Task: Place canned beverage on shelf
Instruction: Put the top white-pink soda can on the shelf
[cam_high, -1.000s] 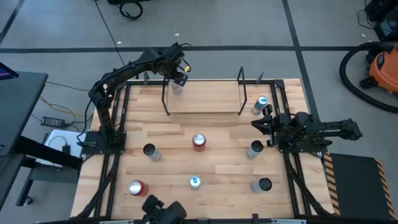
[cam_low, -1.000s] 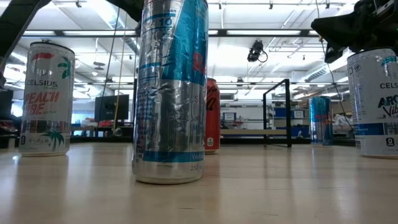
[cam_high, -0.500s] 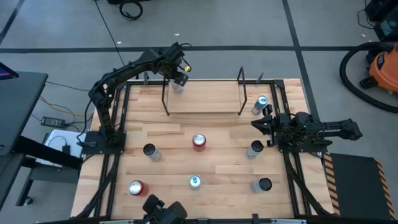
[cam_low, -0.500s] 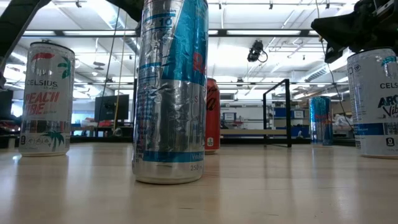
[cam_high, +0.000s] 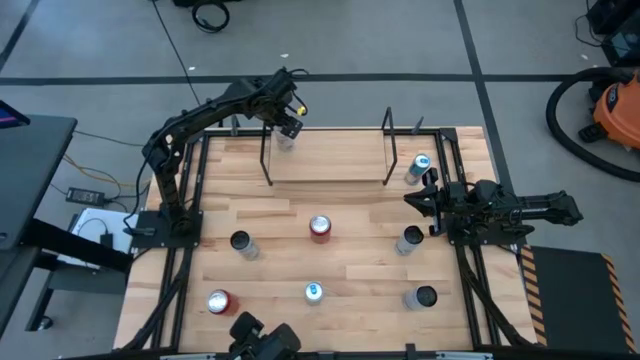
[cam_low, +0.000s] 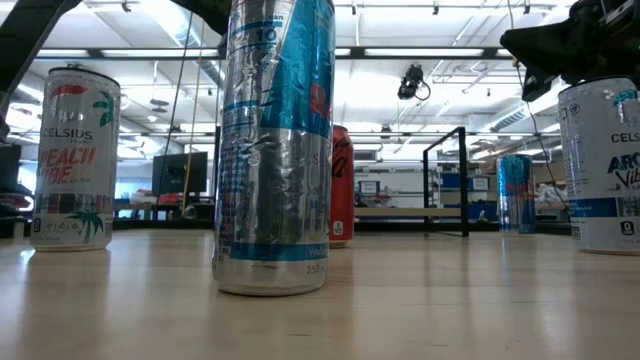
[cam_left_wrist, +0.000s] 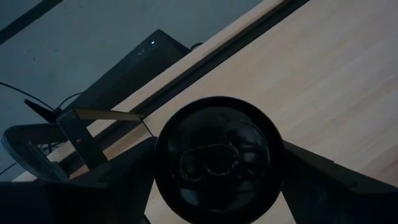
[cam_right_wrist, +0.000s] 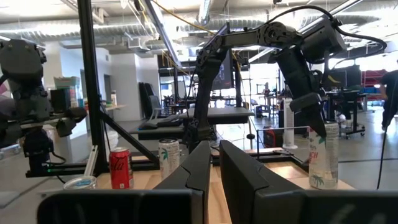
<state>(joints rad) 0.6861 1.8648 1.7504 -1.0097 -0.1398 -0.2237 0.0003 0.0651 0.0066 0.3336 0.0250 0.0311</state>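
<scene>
My left gripper (cam_high: 287, 124) reaches over the far left end of the shelf (cam_high: 330, 160), a light board between two black rod frames. It is shut on a white canned beverage (cam_high: 285, 140). The can's dark top (cam_left_wrist: 217, 158) fills the left wrist view, and the can also shows upright in the right wrist view (cam_right_wrist: 323, 155). My right gripper (cam_high: 412, 200) waits shut and empty, to the right of the shelf, above the table. My left gripper pinches the can near its top, one finger (cam_left_wrist: 118, 186) on each side of the rim (cam_left_wrist: 165, 146). The fingers come from above, slanting down. The can stands upright; whether its bottom rests on the shelf board I cannot tell.
Several other cans stand on the butcher-block table: a red one (cam_high: 320, 228) at the middle, a dark-topped one (cam_high: 240, 243) at the left, a blue one (cam_high: 418, 167) right of the shelf, and others near the front edge (cam_high: 313, 292). The rest of the shelf board is free.
</scene>
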